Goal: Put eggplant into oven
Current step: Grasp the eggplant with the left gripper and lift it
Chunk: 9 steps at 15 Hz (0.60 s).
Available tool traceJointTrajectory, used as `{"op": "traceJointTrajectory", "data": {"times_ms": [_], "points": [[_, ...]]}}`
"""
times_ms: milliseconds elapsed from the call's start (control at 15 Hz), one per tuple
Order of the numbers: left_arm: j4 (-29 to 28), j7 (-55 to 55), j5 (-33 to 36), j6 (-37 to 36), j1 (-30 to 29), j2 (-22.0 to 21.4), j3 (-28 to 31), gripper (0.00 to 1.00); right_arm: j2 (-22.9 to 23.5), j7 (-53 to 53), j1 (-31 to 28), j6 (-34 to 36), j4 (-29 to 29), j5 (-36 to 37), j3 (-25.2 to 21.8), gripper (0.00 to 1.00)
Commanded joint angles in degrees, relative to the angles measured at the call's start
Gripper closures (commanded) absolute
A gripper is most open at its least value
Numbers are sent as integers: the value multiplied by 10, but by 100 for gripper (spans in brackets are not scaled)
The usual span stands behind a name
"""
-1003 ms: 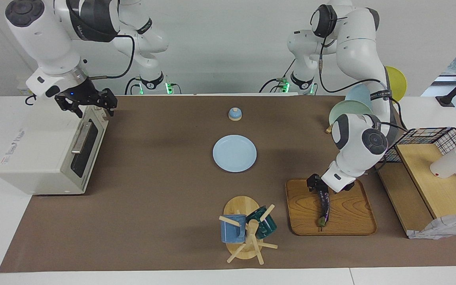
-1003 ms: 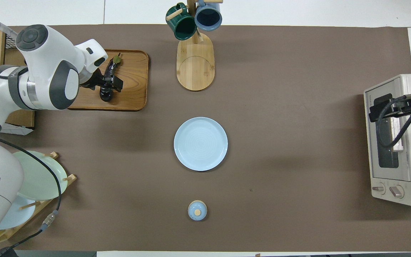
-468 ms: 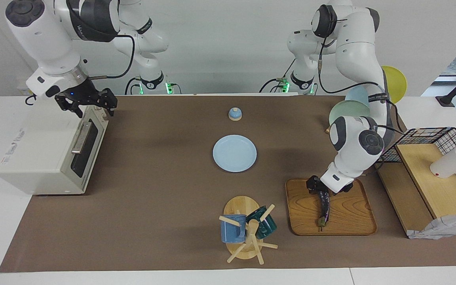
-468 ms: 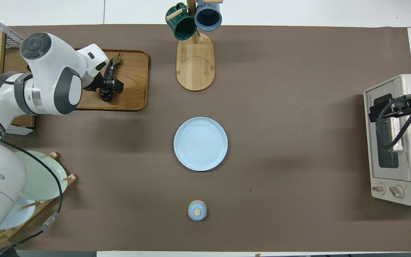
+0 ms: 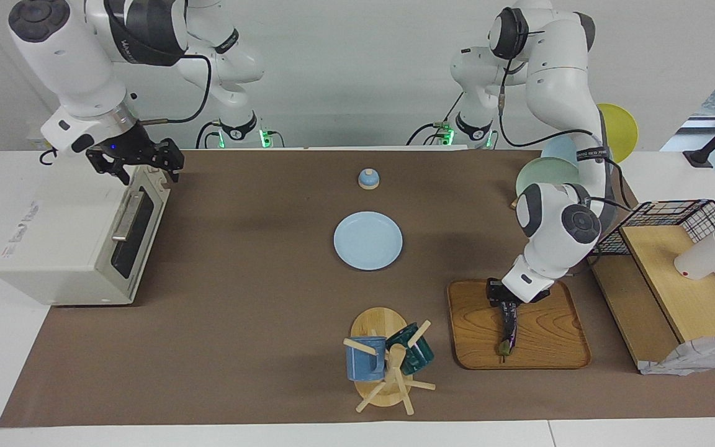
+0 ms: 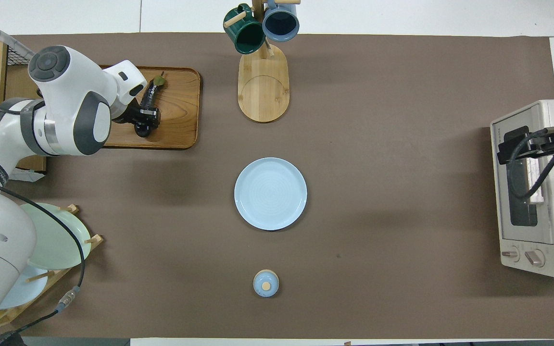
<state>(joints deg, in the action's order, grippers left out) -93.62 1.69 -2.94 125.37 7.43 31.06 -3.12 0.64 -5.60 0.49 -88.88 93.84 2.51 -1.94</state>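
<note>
The dark purple eggplant [image 5: 508,328] [image 6: 151,94] lies on a wooden tray [image 5: 550,351] [image 6: 181,127] toward the left arm's end of the table, its stem end pointing away from the robots. My left gripper [image 5: 499,299] [image 6: 144,118] is down on the tray, closing around the eggplant's thick end, the one nearer the robots. The cream-white oven [image 5: 59,248] [image 6: 532,240] stands at the right arm's end with its glass door closed. My right gripper [image 5: 143,166] [image 6: 512,149] hangs open over the oven's top front edge, holding nothing.
A light blue plate [image 5: 368,241] [image 6: 270,193] lies mid-table, with a small blue lidded pot [image 5: 368,179] [image 6: 266,283] nearer the robots. A mug tree [image 5: 388,363] [image 6: 262,72] stands beside the tray. A plate rack [image 5: 550,171] [image 6: 51,240] and a wire-mesh shelf [image 5: 680,279] flank the left arm.
The left gripper's fingers are closing on the eggplant's thick end; a second ago they stood open around it. The left arm shifted slightly. The right arm has not moved.
</note>
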Motion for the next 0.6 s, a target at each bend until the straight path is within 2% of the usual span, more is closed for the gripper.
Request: {"op": "traceJointTrajectory", "data": {"times_ms": [0,334,401,535], "points": [[-3,-3,6,-28,4,-16,6,100,-1,5,-6,9,-1,-15,2,0],[-13,-90,-34,-170,14,-143,2,100,-2,5,-6,10,-1,-15,3,0],[-25,-116,-37,-200,39,-167,2,100,-2,5,-6,10,-1,-15,3,0],[-70,-189,-43,-209,90,-211,2,100,-2,5,-6,10,-1,-15,3,0]]}}
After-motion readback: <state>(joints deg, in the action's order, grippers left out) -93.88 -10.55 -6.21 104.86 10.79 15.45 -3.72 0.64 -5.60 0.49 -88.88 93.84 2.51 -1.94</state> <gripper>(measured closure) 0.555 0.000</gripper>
